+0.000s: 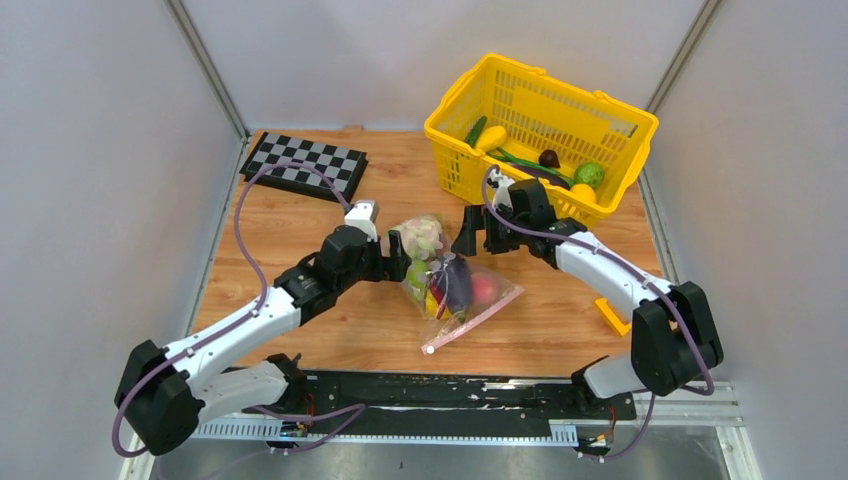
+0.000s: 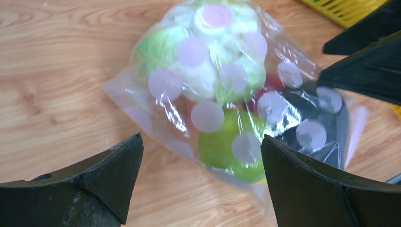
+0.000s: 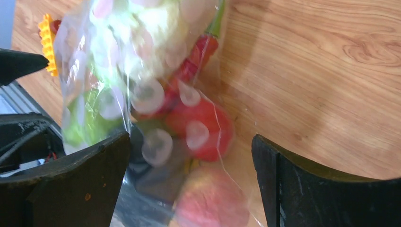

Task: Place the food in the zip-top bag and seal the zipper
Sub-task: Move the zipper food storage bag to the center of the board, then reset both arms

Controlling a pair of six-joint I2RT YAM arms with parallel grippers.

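Nearest: black rail [image 1: 450,395] along the table's near edge, then bare wood-grain table [image 1: 330,330], flat and matte. Orange block [image 1: 611,317] on the wood by my right arm, well apart from the bag.

Next out, the zipper [image 1: 472,320]: thin straight pink strip, running diagonally along the near-right edge of the zip-top bag [image 1: 465,300]. White slider [image 1: 428,349] at its near-left end. Cannot tell if the strip is closed.

Bag is clear crinkly film, floppy, pale round dots, lying mid-table between my two grippers. The food [image 1: 447,275] is inside it:
- dark purple eggplant [image 1: 456,280], glossy
- red round piece [image 1: 485,288]
- green round piece [image 2: 227,146], smooth
- pale leafy lump [image 1: 425,235] bulging at the far end
- red chili [image 3: 198,52] against the film

My left gripper [image 2: 202,139]: jaws spread wide, nothing pinched, black curved fingers, bag's side just ahead between them. My right gripper [image 3: 191,137]: jaws spread too, film lies across the gap and against one finger, not clamped. The two grippers face each other across the bag's far end, near each other.

Open wood left of the bag and on its near side.

Farther: checkered board [image 1: 305,165], flat, black and white, far left. Yellow basket [image 1: 445,125], latticed plastic, far right, just behind my right gripper, vegetables in it. Grey walls [image 1: 90,150] close in on both sides
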